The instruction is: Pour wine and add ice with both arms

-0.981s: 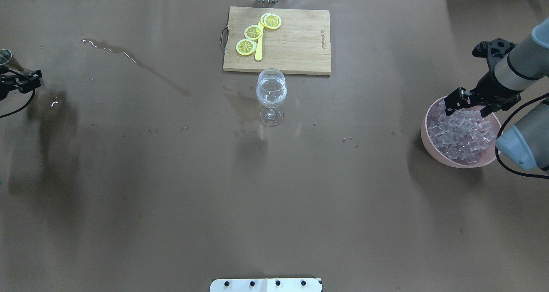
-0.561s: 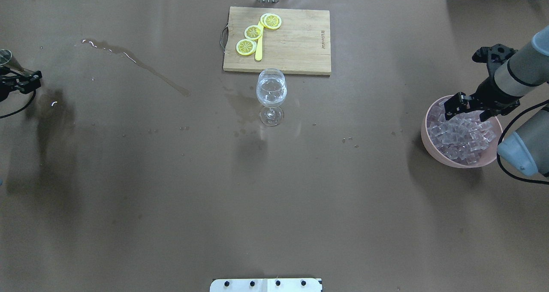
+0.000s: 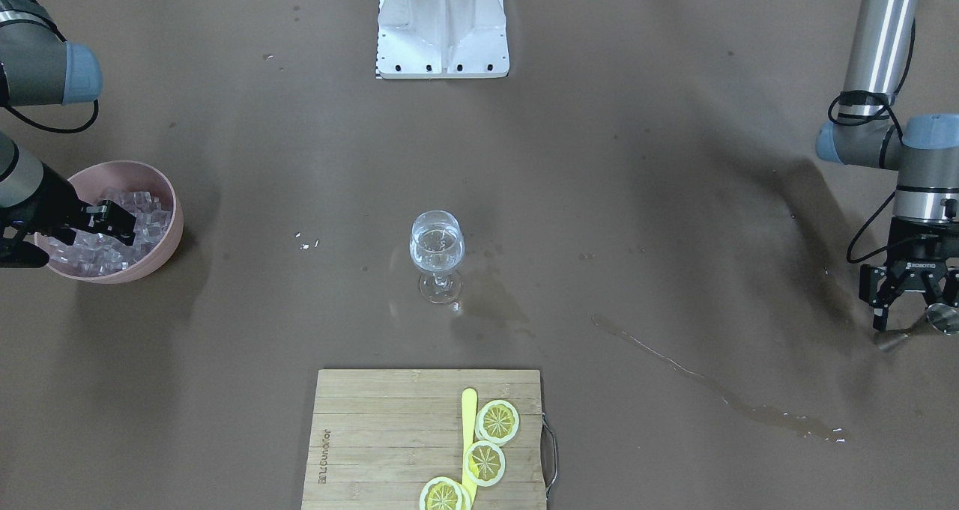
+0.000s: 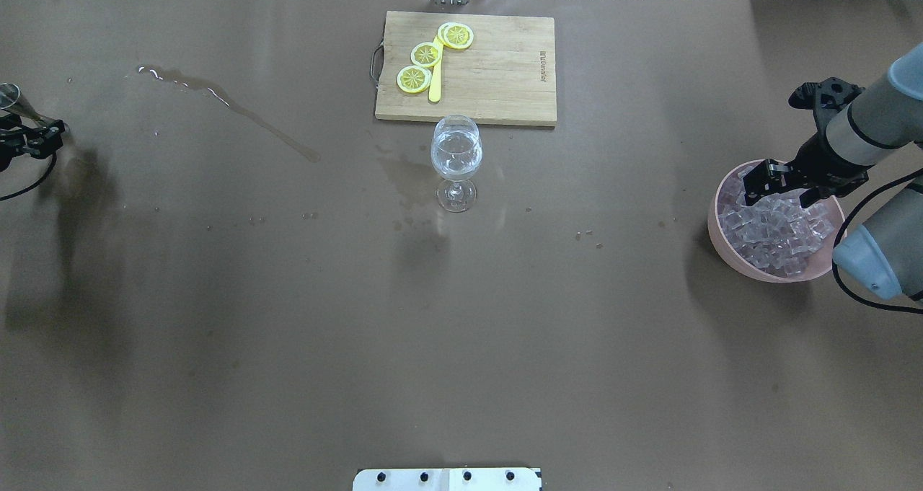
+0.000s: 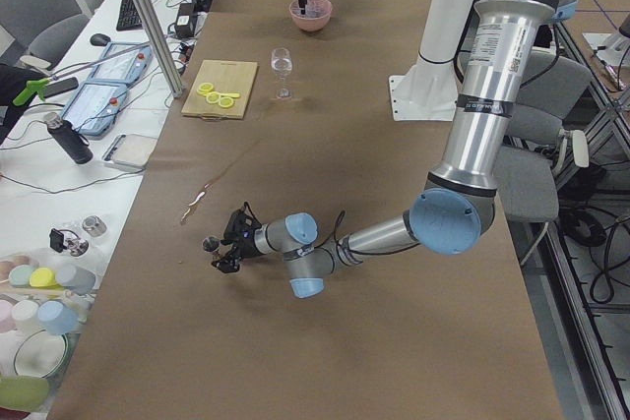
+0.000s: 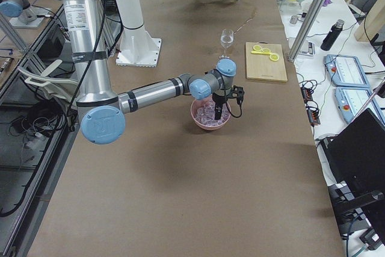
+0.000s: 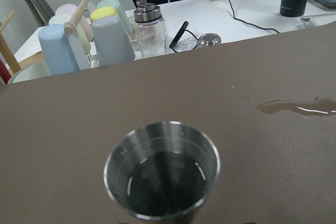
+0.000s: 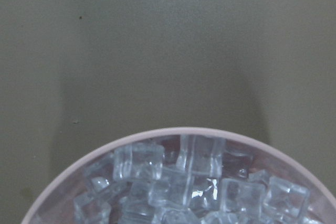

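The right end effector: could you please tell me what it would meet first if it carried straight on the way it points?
Pointing down, the right end effector would most likely meet the clear ice cubes heaped in the round pink bowl first; its height above them is unclear.

A wooden board (image 4: 490, 73) lies at the far side of the brown table (image 4: 461, 332). Three lemon slices (image 4: 414, 79) and a yellow stick (image 4: 435, 87) lie on it, near its handle. A long wet streak (image 4: 238, 112) crosses the table.
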